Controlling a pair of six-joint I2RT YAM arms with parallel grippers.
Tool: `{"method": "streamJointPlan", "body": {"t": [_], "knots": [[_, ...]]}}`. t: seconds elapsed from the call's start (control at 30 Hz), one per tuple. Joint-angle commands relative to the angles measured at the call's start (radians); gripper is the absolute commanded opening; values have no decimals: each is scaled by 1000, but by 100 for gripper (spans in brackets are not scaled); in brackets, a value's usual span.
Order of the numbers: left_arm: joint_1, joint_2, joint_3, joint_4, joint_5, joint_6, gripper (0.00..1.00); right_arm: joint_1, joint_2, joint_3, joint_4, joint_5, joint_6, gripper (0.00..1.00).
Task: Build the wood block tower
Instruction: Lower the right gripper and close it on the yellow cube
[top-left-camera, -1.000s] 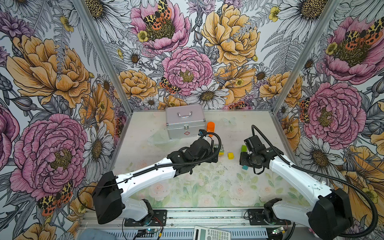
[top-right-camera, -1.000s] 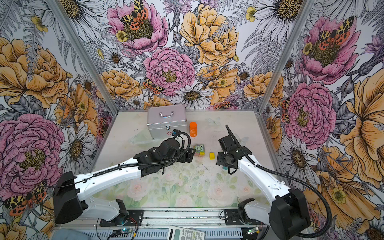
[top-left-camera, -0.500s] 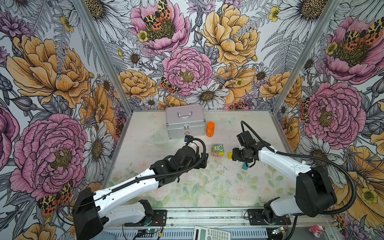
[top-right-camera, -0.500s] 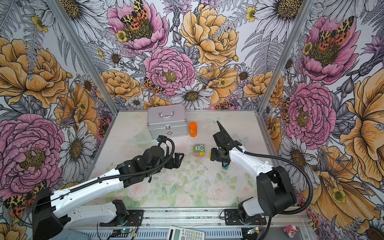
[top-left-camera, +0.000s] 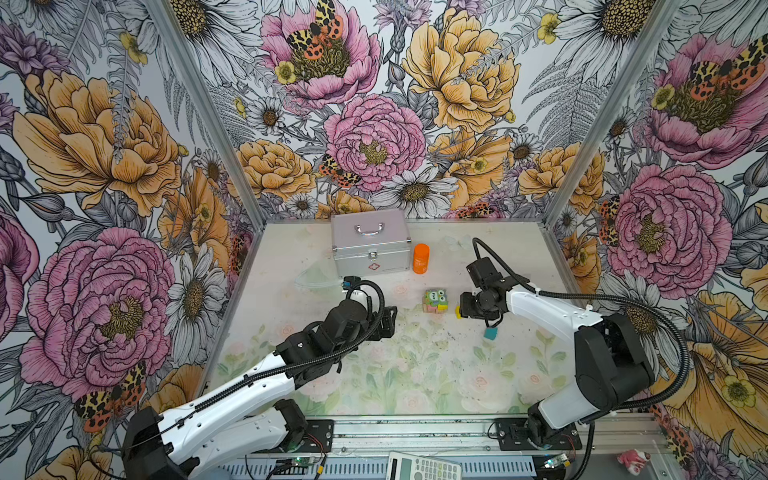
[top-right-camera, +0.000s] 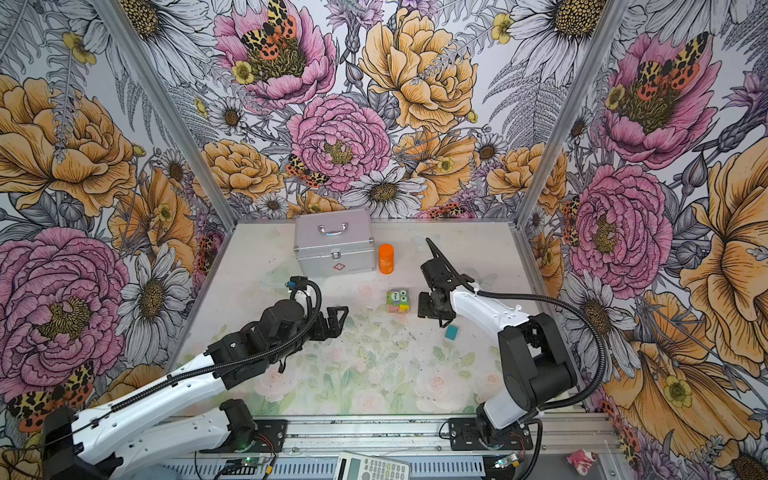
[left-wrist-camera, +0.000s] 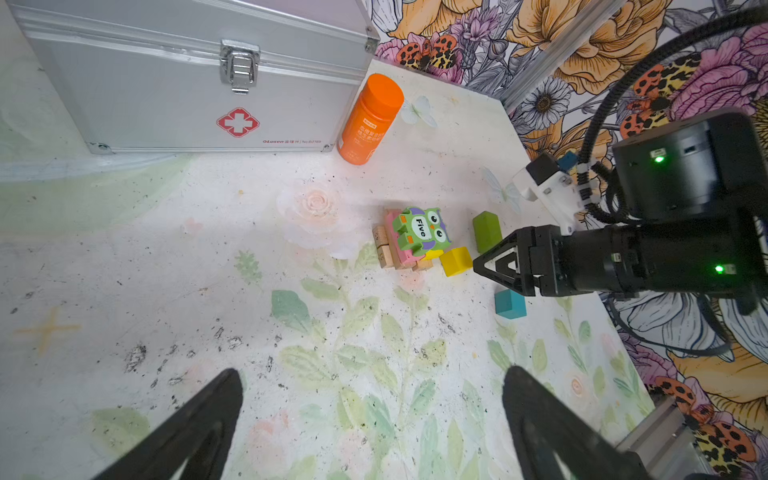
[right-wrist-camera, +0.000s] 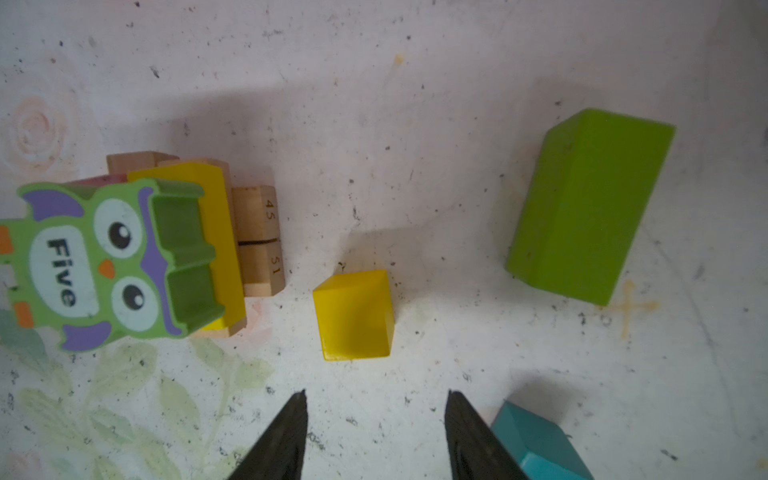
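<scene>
Left gripper (left-wrist-camera: 372, 374) has backed off to the left, fingers wide apart and empty. The tower (top-left-camera: 435, 300), owl piece (left-wrist-camera: 420, 230) on top, now shows mid-worktop (top-left-camera: 415, 374). Right gripper (right-wrist-camera: 376, 392) has swung in beside it, just short of the yellow cube (right-wrist-camera: 353, 313) — fingers apart, gripping nothing. Teal cube (top-left-camera: 490, 333) lies just beside.

Top views overlook everything; wrist views (much nearer) share the tower (left-wrist-camera: 417, 239).
</scene>
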Motion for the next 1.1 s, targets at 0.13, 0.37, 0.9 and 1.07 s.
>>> {"method": "streamJointPlan", "body": {"t": [0.13, 0.37, 0.9, 1.07], "knots": [[33, -5, -26, 17, 16, 7, 99, -5, 55, 59, 18, -12, -27, 56], [53, -6, -33, 26, 29, 10, 99, -5, 84, 74, 18, -10, -35, 55], [71, -21, -37, 32, 27, 3, 99, -4, 149, 113, 20, -15, -45, 54], [74, -14, -34, 36, 33, 3, 99, -4, 158, 115, 20, -15, -45, 52]]}}
